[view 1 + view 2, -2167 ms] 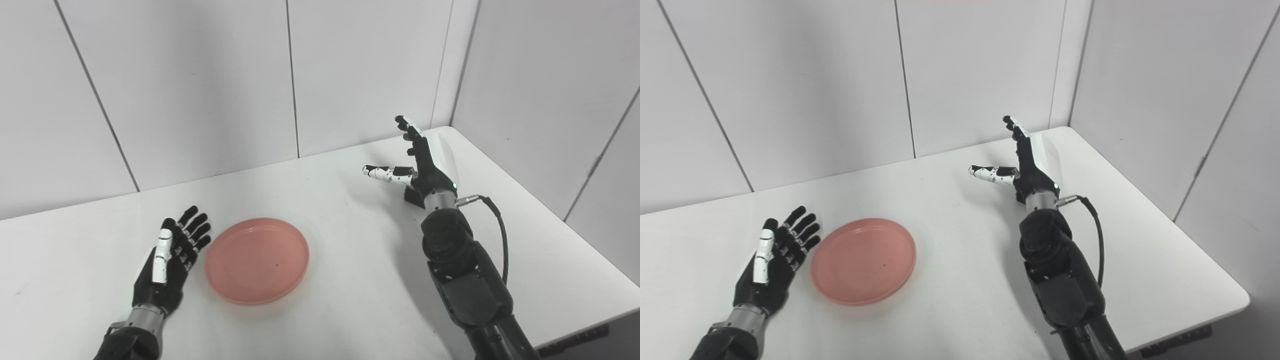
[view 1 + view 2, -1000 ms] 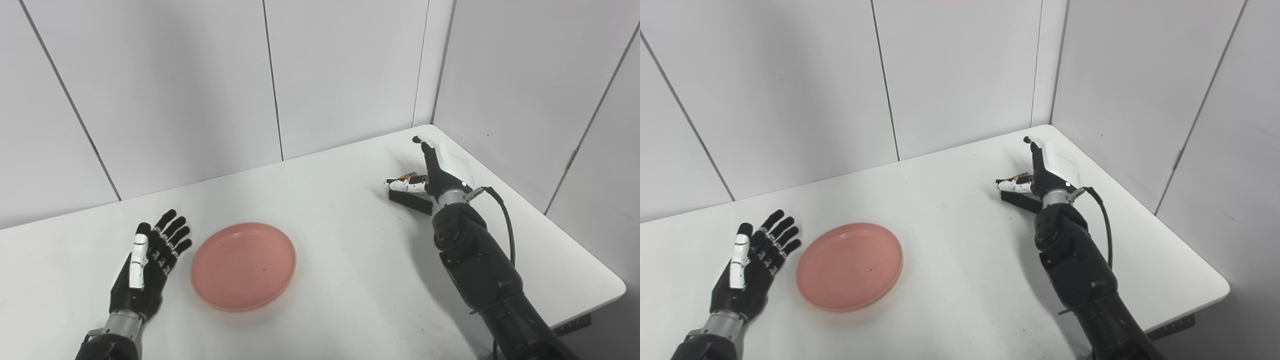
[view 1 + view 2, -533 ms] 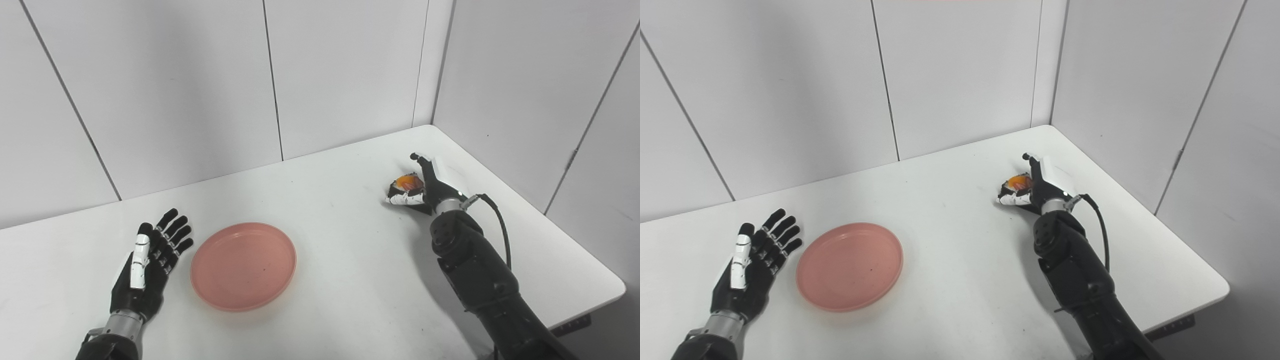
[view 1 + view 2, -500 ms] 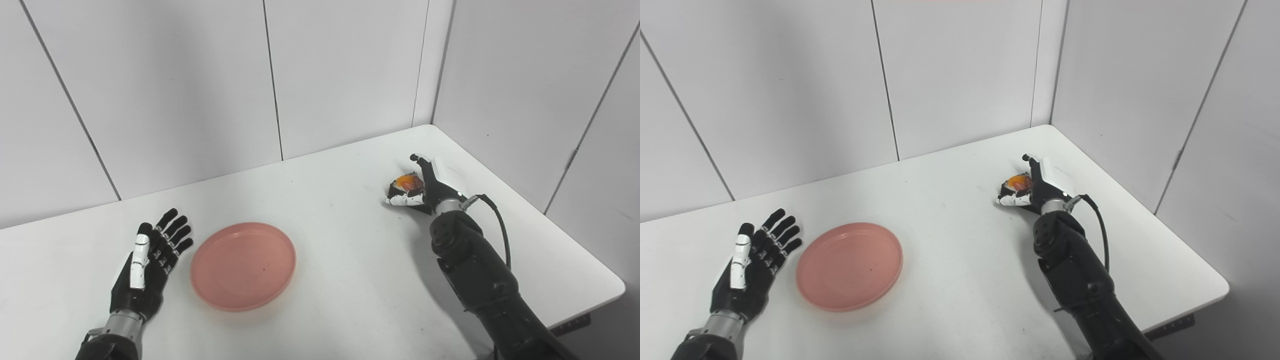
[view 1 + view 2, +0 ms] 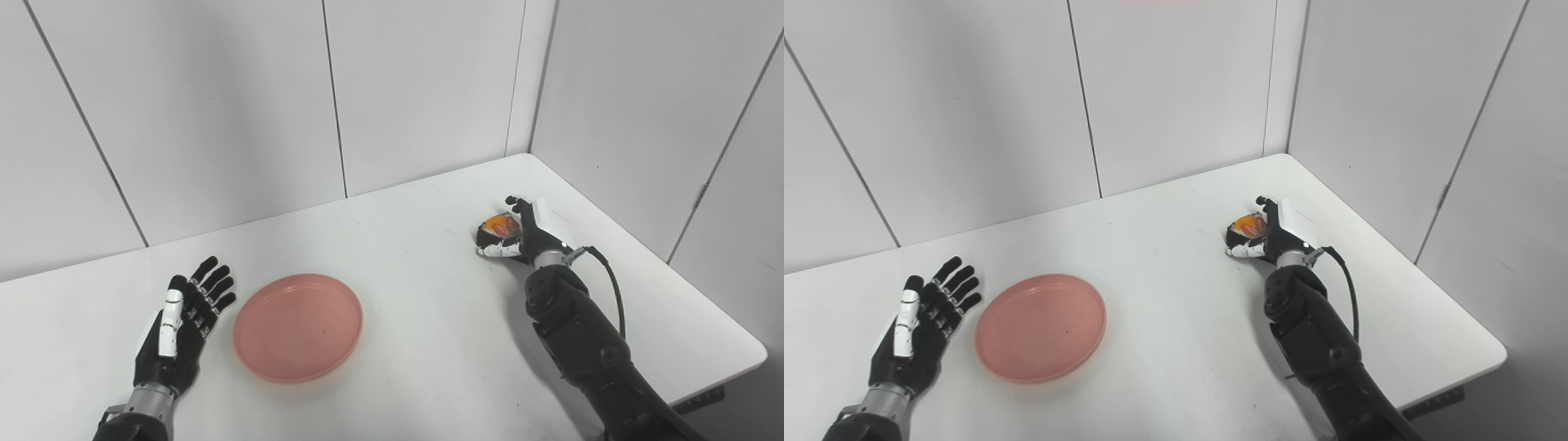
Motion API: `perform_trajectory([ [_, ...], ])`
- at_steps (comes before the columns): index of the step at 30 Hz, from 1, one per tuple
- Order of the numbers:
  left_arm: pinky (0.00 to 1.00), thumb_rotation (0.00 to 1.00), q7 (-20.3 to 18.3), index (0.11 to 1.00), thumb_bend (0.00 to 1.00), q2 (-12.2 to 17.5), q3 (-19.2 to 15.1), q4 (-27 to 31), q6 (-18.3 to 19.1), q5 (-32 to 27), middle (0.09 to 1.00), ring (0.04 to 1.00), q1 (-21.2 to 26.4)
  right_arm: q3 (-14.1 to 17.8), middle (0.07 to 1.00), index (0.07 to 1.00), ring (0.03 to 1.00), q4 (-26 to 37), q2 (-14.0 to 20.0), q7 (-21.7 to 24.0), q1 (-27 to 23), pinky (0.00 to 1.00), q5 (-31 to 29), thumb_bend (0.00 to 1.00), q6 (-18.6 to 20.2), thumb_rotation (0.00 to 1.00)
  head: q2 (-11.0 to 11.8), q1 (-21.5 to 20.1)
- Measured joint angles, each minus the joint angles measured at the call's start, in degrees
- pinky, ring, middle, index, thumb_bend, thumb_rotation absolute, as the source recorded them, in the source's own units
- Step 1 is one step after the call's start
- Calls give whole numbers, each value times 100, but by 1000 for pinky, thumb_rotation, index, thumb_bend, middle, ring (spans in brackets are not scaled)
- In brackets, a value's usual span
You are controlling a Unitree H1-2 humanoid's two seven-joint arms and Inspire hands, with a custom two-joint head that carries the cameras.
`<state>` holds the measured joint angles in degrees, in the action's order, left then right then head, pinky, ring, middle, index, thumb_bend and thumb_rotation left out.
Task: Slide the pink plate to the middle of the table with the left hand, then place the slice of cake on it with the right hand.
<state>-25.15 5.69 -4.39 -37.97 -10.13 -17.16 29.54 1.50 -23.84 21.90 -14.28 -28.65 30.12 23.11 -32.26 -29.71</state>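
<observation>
The pink plate lies flat on the white table, left of the table's middle. My left hand rests open, palm up, just left of the plate and apart from it. My right hand is at the far right of the table, its fingers and thumb closed around the slice of cake, a dark piece with an orange top. The cake also shows in the right eye view. I cannot tell whether the cake is lifted off the table.
White wall panels stand close behind the table and along its right side. The table's right front corner is near my right forearm. A black cable loops off my right wrist.
My right hand has closed its fingers and thumb around the slice of cake. The plate and my left hand have not moved.
</observation>
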Motion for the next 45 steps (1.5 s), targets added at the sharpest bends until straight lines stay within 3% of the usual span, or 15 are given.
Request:
perform_trajectory([
  [1, 902, 963, 0, 884, 704, 0, 2, 1, 0, 11, 904, 918, 0, 11, 556, 731, 492, -8, -9, -50, 1, 396, -40, 594, -52, 9, 0, 0],
  [3, 906, 969, 0, 890, 710, 0, 9, 8, 0, 29, 908, 922, -2, 32, 498, 690, 409, -19, -34, -193, 1, 314, -110, 560, -133, 1, 9, 26],
  [4, 909, 972, 0, 892, 714, 1, 15, 17, 1, 35, 911, 925, -6, 35, 485, 589, 361, -24, -46, -258, 1, 272, -137, 540, -177, 0, 9, 26],
  [5, 909, 973, 0, 893, 714, 1, 24, 36, 1, 47, 911, 925, -13, 37, 484, 570, 354, -31, -57, -302, 1, 266, -166, 536, -231, 0, 9, 26],
  [10, 911, 983, 0, 893, 708, 2, 64, 70, -7, 90, 912, 926, -32, 36, 459, 526, 422, -10, -93, -379, 7, 347, -270, 516, -281, 0, -17, 88],
  [17, 921, 993, 21, 904, 702, -16, 133, 192, 9, 174, 918, 933, -98, 36, 455, 526, 417, 71, -86, -375, 18, 344, -374, 516, -287, 0, -44, 246],
  [27, 944, 999, 301, 922, 689, -126, 284, 789, 268, 383, 928, 941, -401, 72, 436, 538, 362, 665, -28, -199, 180, 290, -523, 514, -322, 0, -106, 1079],
  [31, 937, 1000, 520, 918, 681, -295, 340, 1042, 403, 537, 922, 934, -524, 62, 442, 540, 356, 961, 10, -48, 237, 281, -598, 515, -344, 0, -141, 1310],
  [37, 949, 1000, 776, 934, 648, -489, 476, 1238, 500, 767, 933, 945, -616, -81, 442, 541, 357, 1427, 19, 258, 267, 280, -637, 514, -355, 0, -176, 1607],
  [45, 963, 1000, 888, 963, 621, -575, 544, 1301, 501, 838, 958, 967, -651, -587, 440, 539, 385, 1873, -83, 646, 440, 306, -618, 514, -649, 0, -246, 1951],
])
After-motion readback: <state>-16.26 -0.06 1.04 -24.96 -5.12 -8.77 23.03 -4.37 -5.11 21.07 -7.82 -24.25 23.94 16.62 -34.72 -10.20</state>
